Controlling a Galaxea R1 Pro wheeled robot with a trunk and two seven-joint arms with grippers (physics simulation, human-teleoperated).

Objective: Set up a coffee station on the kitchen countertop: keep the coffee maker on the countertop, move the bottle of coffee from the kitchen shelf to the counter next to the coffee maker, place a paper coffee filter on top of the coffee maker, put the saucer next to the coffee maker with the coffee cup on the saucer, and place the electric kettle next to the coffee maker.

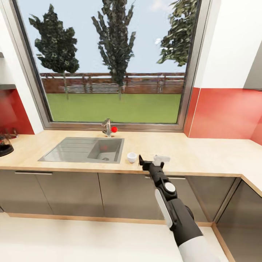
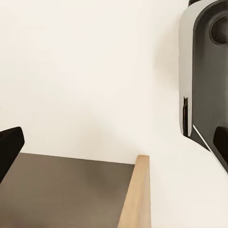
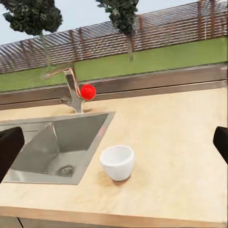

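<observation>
One coffee cup (image 1: 131,157) stands near the countertop's (image 1: 203,153) front edge.
Right gripper (image 1: 150,160) hovers beside it, jaws spread wide, holding nothing.

The right arm (image 1: 178,214) reaches forward and up from the lower right of the head view, dark forearm ending at the counter's front edge. The right gripper (image 1: 151,162) sits just over that edge with its jaws spread wide; in the right wrist view its fingertips (image 3: 9,149) stand far apart. In the left wrist view both dark fingertips (image 2: 8,149) of the left gripper show, wide apart.
</observation>
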